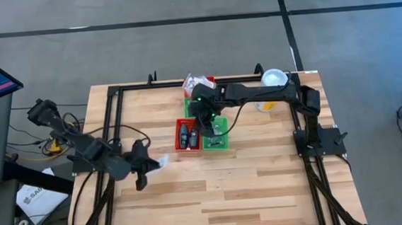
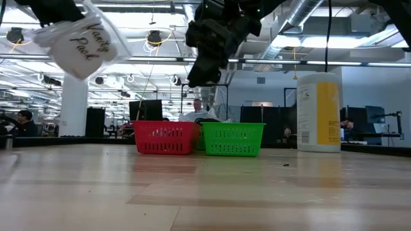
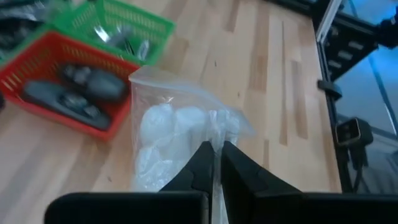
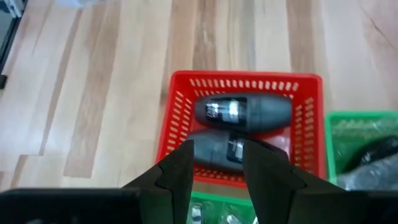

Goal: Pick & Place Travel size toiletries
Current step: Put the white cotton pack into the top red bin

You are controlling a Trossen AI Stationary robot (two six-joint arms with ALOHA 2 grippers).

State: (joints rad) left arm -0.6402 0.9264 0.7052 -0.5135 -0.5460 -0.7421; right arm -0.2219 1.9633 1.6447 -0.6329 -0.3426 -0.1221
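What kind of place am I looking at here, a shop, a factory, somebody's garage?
Most likely a robotics lab or workshop in a big open-plan industrial hall. Exposed ceiling ducts and hanging lights run overhead, a person sits at a far desk, and a wooden table carries two robot arms.

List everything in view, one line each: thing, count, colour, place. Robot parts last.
Red trays: two, red, one at table centre beside a green tray, one at the back edge.
Green trays: two, green, one beside the front red tray, one behind it.
Dark grey bottles: two, lying side by side in the front red tray.
Clear pouch: one, clear with white contents, held above the table near its left side.
Yellow canister: one, yellow with white lid, far right of the table.
Table: one, light wood.
Left gripper: shut on the clear pouch's edge.
Right gripper: above the front red tray, nothing between its fingers.
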